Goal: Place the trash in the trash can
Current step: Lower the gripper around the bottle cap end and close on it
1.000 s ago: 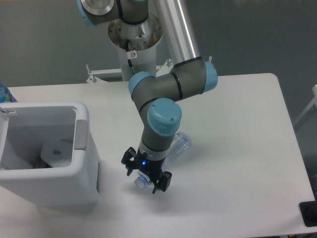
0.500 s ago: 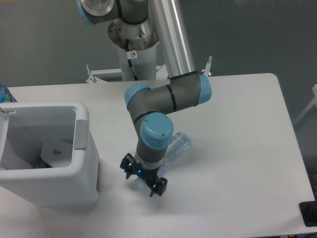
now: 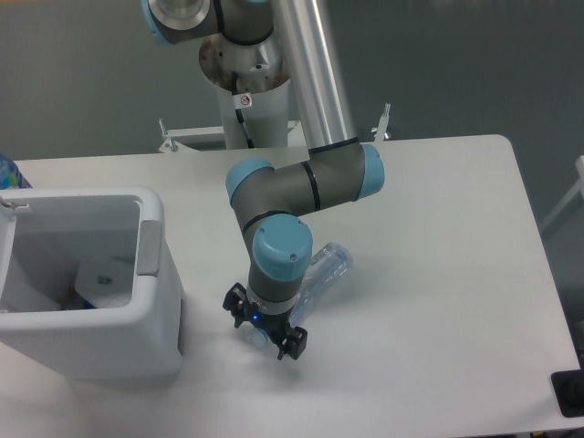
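The clear crushed plastic bottle (image 3: 330, 266) lies on the white table, its body sticking out to the right of the arm's wrist and its narrow end partly hidden under the gripper. My gripper (image 3: 265, 327) points down at the table over that end, with its black fingers (image 3: 293, 344) spread to either side, so it is open. The white trash can (image 3: 157, 315) stands at the left with a grey tab (image 3: 148, 246) on its right rim, about a hand's width from the gripper. A flat whitish piece (image 3: 103, 276), possibly the wrapper, lies inside it.
A blue and clear object (image 3: 7, 173) shows at the far left edge behind the can. The robot's base (image 3: 248, 73) stands at the back of the table. A black object (image 3: 569, 394) sits off the table's front right corner.
The gripper has moved slightly left and lower over the bottle's narrow end, which still shows faintly between the fingers. The finger spread looks unchanged, and the bottle's body has not moved.
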